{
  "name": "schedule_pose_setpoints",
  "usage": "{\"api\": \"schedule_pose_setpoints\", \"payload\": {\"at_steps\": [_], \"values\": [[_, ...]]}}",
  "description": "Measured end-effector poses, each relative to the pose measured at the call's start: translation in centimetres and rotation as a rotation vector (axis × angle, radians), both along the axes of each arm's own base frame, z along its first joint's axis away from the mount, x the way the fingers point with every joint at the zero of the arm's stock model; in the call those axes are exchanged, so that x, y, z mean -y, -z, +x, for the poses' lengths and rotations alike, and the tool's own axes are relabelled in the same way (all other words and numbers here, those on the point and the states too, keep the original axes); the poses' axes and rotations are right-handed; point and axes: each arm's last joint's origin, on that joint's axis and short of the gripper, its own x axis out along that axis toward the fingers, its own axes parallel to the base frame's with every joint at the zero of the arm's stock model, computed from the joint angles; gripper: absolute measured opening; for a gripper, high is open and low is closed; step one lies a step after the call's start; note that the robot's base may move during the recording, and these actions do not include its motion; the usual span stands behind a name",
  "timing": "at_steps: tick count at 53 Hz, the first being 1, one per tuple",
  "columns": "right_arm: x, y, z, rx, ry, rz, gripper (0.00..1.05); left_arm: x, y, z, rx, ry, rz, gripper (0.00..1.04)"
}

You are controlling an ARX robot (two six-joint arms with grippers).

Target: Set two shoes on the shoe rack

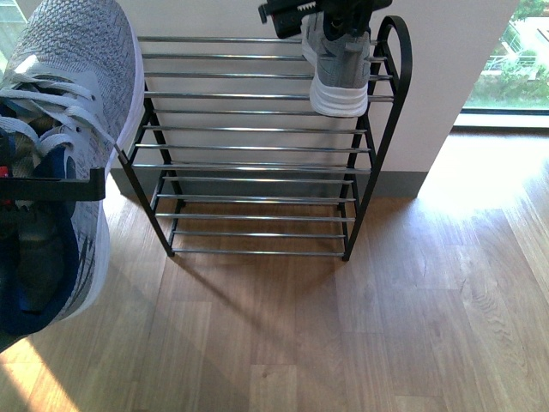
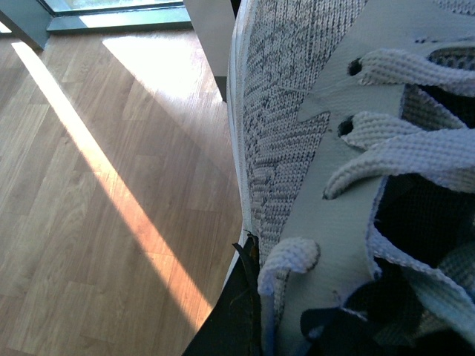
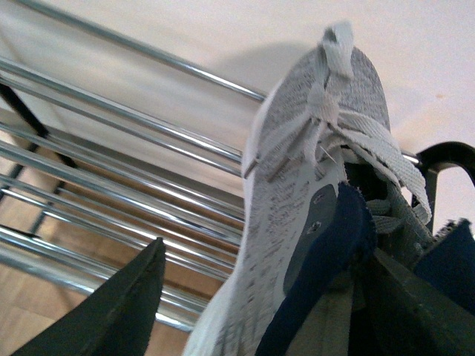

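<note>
Left hand (image 1: 51, 184) clenched on collar of raised sneaker (image 1: 73, 103), held clear of floor (image 1: 343, 343), left of shoe rack (image 1: 392, 77); probably waiting for its turn.
Racked sneaker (image 1: 339, 73) sat on top shelf, right end, heel overhanging front rod; right hand (image 1: 319, 12) above it.
Right wrist view added: one finger (image 3: 111, 311) outside sole, seemingly apart; other inside opening. Gripper open, not grasping.
Left wrist view: knit, laces, floor.

Near sneaker (image 1: 60, 129) and far sneaker (image 1: 339, 69): mottled grey knit, white soles, navy lining, pale grey laces. Shoe rack (image 1: 401, 51): black frames, chrome rods. Floor (image 1: 343, 326): light brown wood-grain planks.
</note>
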Motion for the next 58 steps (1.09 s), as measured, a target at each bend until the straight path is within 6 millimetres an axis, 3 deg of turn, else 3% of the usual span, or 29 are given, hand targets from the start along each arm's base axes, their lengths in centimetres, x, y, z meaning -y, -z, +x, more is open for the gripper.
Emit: {"api": "schedule_pose_setpoints", "payload": {"at_steps": [6, 12, 19, 28, 33, 35, 42, 52, 58], "values": [[0.0, -2.6, -2.0, 0.043, -0.04, 0.072, 0.97, 0.0, 0.0, 0.0, 0.0, 0.0, 0.0, 0.02], [0.2, -5.7, -5.1, 0.098, -0.093, 0.147, 0.95, 0.0, 0.0, 0.0, 0.0, 0.0, 0.0, 0.02], [0.9, -7.9, -8.9, 0.139, -0.154, 0.217, 0.96, 0.0, 0.0, 0.0, 0.0, 0.0, 0.0, 0.02], [3.5, -10.1, -15.2, 0.194, -0.2, 0.332, 0.96, 0.0, 0.0, 0.0, 0.0, 0.0, 0.0, 0.02], [6.5, -11.5, -20.1, 0.274, -0.213, 0.39, 0.96, 0.0, 0.0, 0.0, 0.0, 0.0, 0.0, 0.02], [8.1, -11.8, -22.2, 0.292, -0.213, 0.415, 0.96, 0.0, 0.0, 0.0, 0.0, 0.0, 0.0, 0.02], [11.3, -11.2, -26.0, 0.333, -0.175, 0.449, 0.96, 0.0, 0.0, 0.0, 0.0, 0.0, 0.0, 0.02], [12.1, -10.5, -26.8, 0.335, -0.135, 0.449, 0.95, 0.0, 0.0, 0.0, -0.001, 0.003, -0.002, 0.02], [13.6, -9.2, -28.3, 0.483, 0.179, 0.321, 0.73, 0.0, 0.0, 0.0, -0.001, 0.003, -0.001, 0.02]]}}
